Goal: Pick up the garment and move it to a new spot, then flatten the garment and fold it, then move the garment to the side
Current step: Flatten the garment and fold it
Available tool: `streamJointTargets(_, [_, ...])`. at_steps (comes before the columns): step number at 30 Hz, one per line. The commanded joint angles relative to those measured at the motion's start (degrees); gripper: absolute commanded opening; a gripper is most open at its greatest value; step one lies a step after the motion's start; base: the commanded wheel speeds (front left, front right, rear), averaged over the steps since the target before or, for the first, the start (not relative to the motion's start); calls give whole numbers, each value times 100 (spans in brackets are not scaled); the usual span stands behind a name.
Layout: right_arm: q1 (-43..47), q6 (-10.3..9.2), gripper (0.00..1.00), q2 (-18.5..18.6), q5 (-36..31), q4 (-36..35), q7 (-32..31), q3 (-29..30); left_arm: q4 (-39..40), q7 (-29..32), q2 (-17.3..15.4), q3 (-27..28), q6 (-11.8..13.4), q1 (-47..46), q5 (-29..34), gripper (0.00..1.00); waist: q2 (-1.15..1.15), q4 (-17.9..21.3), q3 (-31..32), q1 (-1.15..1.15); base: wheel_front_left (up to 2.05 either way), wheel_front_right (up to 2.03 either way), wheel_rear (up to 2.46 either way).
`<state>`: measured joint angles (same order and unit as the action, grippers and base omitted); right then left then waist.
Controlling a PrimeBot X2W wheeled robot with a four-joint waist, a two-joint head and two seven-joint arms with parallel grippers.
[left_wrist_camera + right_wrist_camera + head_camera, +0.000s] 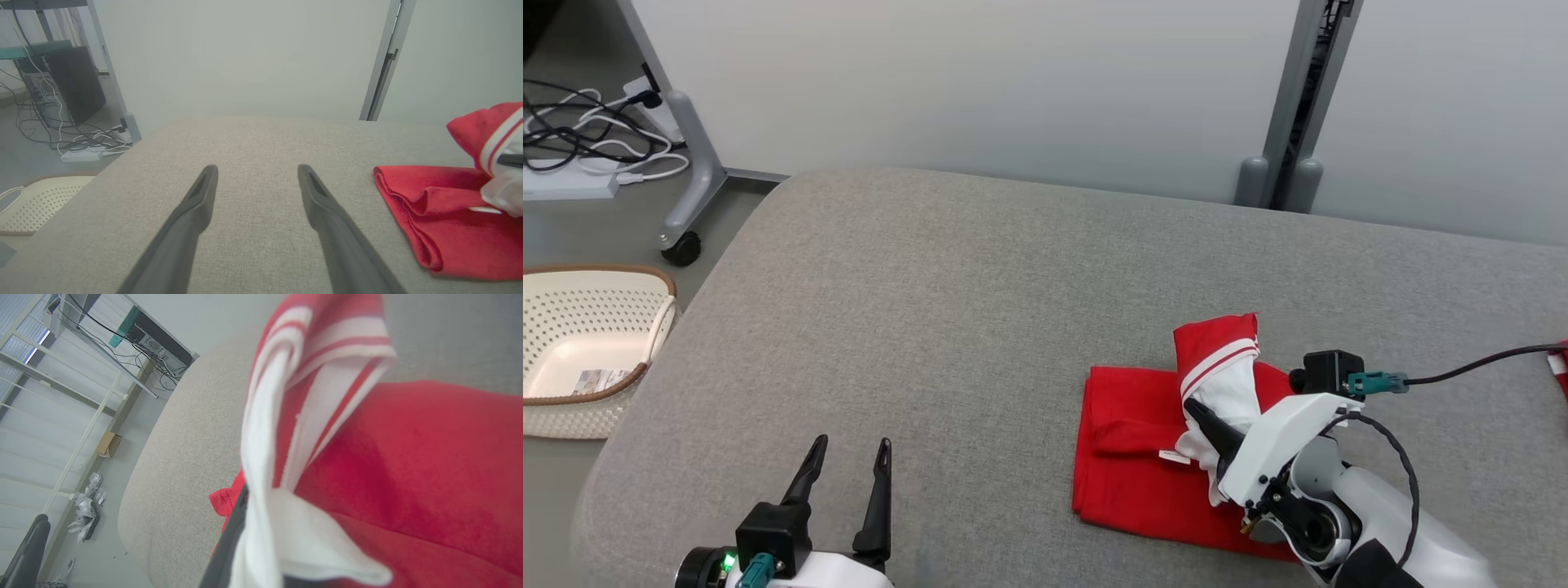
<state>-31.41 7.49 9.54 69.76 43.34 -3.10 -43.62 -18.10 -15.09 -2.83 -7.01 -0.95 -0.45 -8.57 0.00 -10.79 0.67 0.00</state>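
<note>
One red garment is seen lying folded on the grey cushion, on the cushion's right half and nearer its front edge than its back. A white-and-red striped band of it is raised off the folded stack and is clamped between the closed fingers of the right gripper. In the right wrist view this band is draped over a dark finger. The left gripper is held with its fingers spread wide and nothing between them. It sits above the cushion's front left part, well apart from the garment.

The garment is judged to be light, soft and limp, with no stiffness of its own. Any part lifted would be expected to sag, and the layers could be pulled open if the whole were hauled by the band alone. Some drag against the woven cushion cover is likely, so sliding may rumple it. A better hold is thought to be the doubled fold facing the cushion's left side, with all layers pinched together, preferably at two points by both grippers.
</note>
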Motion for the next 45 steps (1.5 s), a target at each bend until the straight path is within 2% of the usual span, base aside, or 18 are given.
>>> streamJointTargets(1, [-34,2,0,-10,44,21,-27,13,-2,-13,-20,8,1,-57,30,100,0,-91,-50,0,0,0,0])
streamJointTargets(17, [-123,2,0,-226,-80,196,-128,-31,-12,-12,-21,-151,38,-151,-64,100,0,-592,-326,0,0,0,0])
streamJointTargets(18, [-137,2,16,-230,-80,241,-110,-19,-14,-12,-19,-160,39,-151,-62,100,0,-608,-338,0,0,0,0])
streamJointTargets(19, [-153,2,100,-237,-100,290,-93,-13,-17,-12,-19,-172,41,-152,-70,100,0,-621,-348,0,0,0,0])
streamJointTargets(31, [-211,2,100,-329,-66,-163,41,-62,-119,-12,-20,-179,44,-121,-38,100,0,-552,-215,0,0,0,0])
streamJointTargets(39, [-345,2,100,-371,-19,-403,412,84,-139,-12,-19,-117,-7,-15,39,100,0,-485,-39,0,0,0,0])
streamJointTargets(42, [-390,2,100,-275,-53,-502,599,173,-131,-12,-19,-78,-23,1,65,100,0,-437,14,0,0,0,0])
streamJointTargets(45, [-499,2,100,-12,-282,-648,899,257,-76,-12,-18,-31,-39,37,61,100,0,-323,45,0,0,0,0])
